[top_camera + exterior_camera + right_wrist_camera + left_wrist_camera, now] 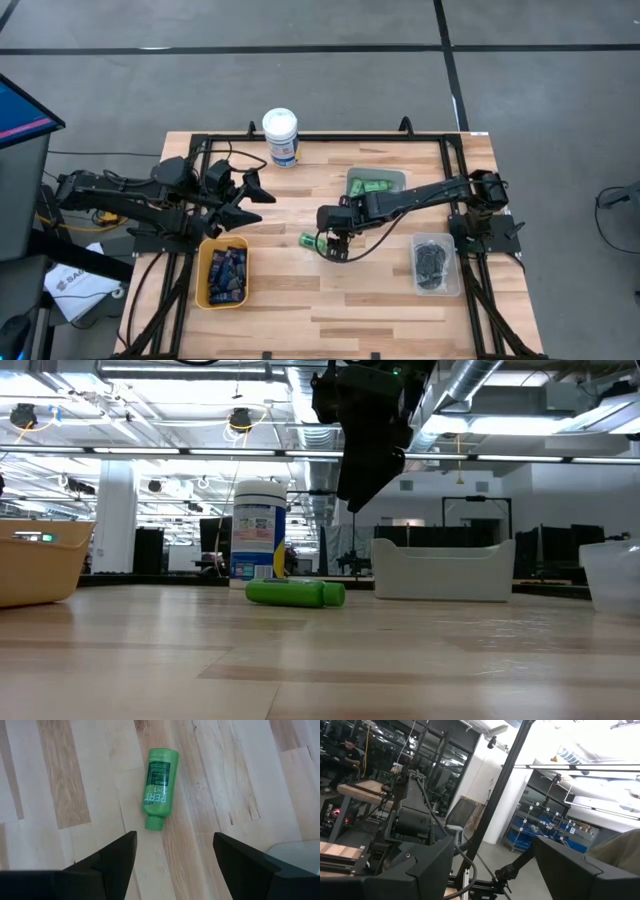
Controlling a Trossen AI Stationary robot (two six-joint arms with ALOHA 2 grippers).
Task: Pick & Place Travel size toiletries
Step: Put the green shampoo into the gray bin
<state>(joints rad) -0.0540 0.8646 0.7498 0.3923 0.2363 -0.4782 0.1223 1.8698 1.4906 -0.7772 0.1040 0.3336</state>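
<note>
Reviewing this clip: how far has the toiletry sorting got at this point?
Mostly done: navy tubes sit in the yellow bin, green bottles in the white bin and grey tins in the clear bin. In hand: the right gripper hangs open above one green bottle lying on the table, not gripping it. Left: grasp it and place it. The left gripper waits open above the yellow bin.
</note>
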